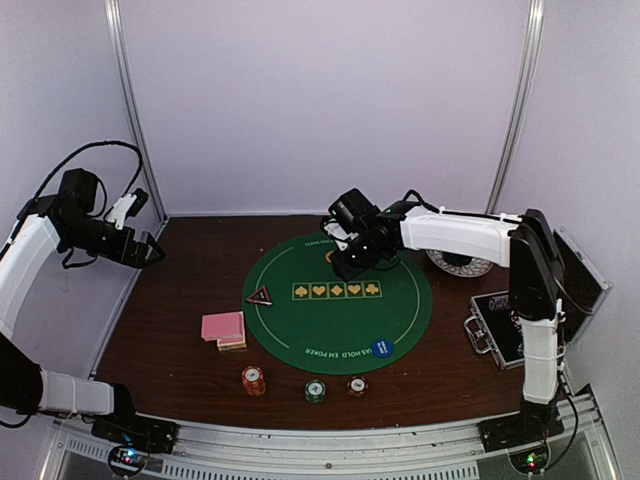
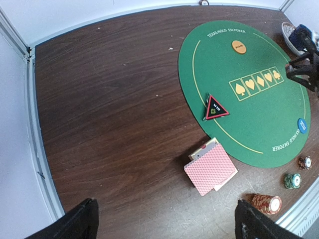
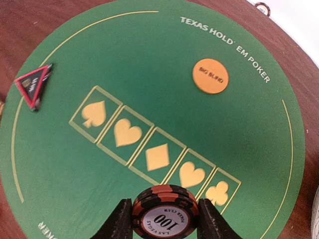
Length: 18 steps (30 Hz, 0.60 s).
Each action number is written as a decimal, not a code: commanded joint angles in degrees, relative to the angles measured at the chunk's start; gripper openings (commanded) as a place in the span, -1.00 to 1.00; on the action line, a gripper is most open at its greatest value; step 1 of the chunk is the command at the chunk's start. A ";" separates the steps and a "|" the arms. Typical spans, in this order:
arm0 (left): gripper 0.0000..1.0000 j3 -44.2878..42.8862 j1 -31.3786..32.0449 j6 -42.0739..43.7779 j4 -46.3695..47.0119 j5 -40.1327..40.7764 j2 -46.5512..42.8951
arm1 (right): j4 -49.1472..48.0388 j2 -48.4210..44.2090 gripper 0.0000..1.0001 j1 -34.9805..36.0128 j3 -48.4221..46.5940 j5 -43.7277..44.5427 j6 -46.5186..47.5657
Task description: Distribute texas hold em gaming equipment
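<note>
My right gripper (image 3: pixel 164 219) is shut on a small stack of black-and-orange-red poker chips (image 3: pixel 164 211) marked 100, held above the round green mat (image 3: pixel 149 64) near its far side (image 1: pixel 352 262). On the mat lie an orange button (image 3: pixel 210 75), a blue button (image 1: pixel 380 348) and a red-edged black triangle marker (image 3: pixel 34 84). Pink-backed cards (image 2: pixel 211 169) lie on the wood left of the mat. Three chip stacks stand near the front edge: orange-red (image 1: pixel 253 380), green (image 1: pixel 315 390), dark orange (image 1: pixel 357 385). My left gripper (image 2: pixel 164 221) is open, high above the table's left side (image 1: pixel 150 252).
A silver-edged black case (image 1: pixel 520 320) lies open at the right. A patterned plate (image 1: pixel 462 265) with a blue mug (image 2: pixel 301 34) sits behind the right arm. Walls close the back and sides.
</note>
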<state>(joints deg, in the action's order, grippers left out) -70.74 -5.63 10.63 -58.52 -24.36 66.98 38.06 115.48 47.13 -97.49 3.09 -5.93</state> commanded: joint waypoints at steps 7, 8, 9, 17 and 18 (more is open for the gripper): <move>0.95 -0.27 -0.12 -0.08 -0.72 -1.64 -0.25 | -1.35 14.68 -1.00 -7.61 -13.29 1.55 0.57; 0.95 0.05 -0.17 -0.17 -0.72 -1.61 -0.27 | -1.66 15.51 -1.00 -8.11 -13.74 1.25 0.29; 0.95 0.40 -0.09 -0.22 -0.74 -1.54 -0.27 | -1.93 16.31 -1.00 -8.76 -14.11 0.87 0.08; 0.95 1.72 -0.09 0.18 -2.05 -0.11 -1.35 | -3.23 21.77 -1.00 -11.60 -17.15 -1.91 -1.06; 0.95 1.48 -0.10 0.00 -2.33 -0.14 -1.39 | -3.05 22.43 -1.00 -11.74 -17.73 -2.46 -1.21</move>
<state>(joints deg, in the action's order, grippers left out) -69.28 -5.63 10.61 -60.23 -24.58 66.94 35.81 135.68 36.42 -112.62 2.61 -6.04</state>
